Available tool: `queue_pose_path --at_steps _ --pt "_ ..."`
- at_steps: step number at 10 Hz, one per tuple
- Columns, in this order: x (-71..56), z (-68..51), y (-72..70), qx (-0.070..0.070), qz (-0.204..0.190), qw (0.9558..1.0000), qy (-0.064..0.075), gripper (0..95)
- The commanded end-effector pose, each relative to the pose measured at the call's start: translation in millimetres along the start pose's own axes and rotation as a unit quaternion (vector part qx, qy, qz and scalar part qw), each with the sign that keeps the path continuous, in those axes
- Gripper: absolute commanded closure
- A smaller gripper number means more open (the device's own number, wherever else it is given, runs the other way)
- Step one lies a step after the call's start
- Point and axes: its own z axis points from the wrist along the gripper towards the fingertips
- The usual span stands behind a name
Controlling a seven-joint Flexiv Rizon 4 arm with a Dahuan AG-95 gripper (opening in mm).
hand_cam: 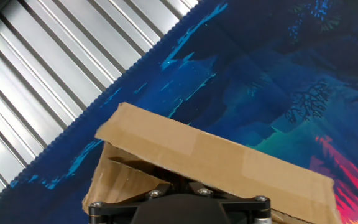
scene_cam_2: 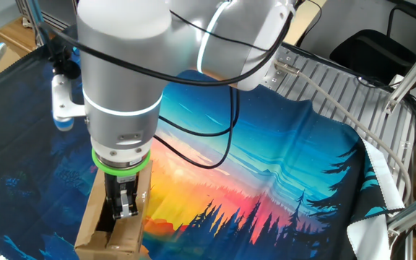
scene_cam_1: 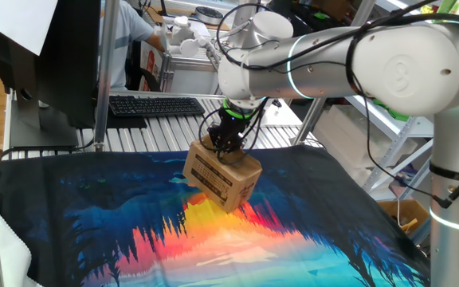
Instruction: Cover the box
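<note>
The box [scene_cam_1: 220, 180], a small brown carton with black print on its side, stands on the colourful cloth near the far middle. My gripper [scene_cam_1: 228, 147] comes down from above onto its top, fingers shut together and pressed among the flaps. In the other fixed view the shut gripper [scene_cam_2: 124, 208] reaches into the box's [scene_cam_2: 91, 217] top, with side flaps standing up around it. The hand view shows one long flap [hand_cam: 216, 155] lying slanted across the opening just ahead of my fingertips [hand_cam: 169, 182]; the inside is mostly hidden.
The cloth [scene_cam_1: 134, 223] covers a slatted metal table [scene_cam_2: 338, 94]. A keyboard [scene_cam_1: 154, 105] and a monitor [scene_cam_1: 62, 56] stand behind it, and a person [scene_cam_1: 134, 36] sits at the back. A cardboard carton [scene_cam_1: 401, 214] lies at the right edge.
</note>
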Motion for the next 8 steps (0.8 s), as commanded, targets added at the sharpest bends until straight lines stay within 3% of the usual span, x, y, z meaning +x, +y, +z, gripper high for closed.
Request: queue_pose_path --at_steps 1,3,5,8 --pt "-0.2 1.0 0.0 0.001 0.000 1.0000 0.001 95.0" --pt "-0.8 -1.5 -0.3 0.002 0.002 1.0000 0.008 95.0" --pt "-2.7 -12.6 -2.5 -0.001 0.005 0.9997 0.022 95.0" --pt "-3.6 -24.8 -5.5 0.001 0.009 0.9995 0.031 95.0"
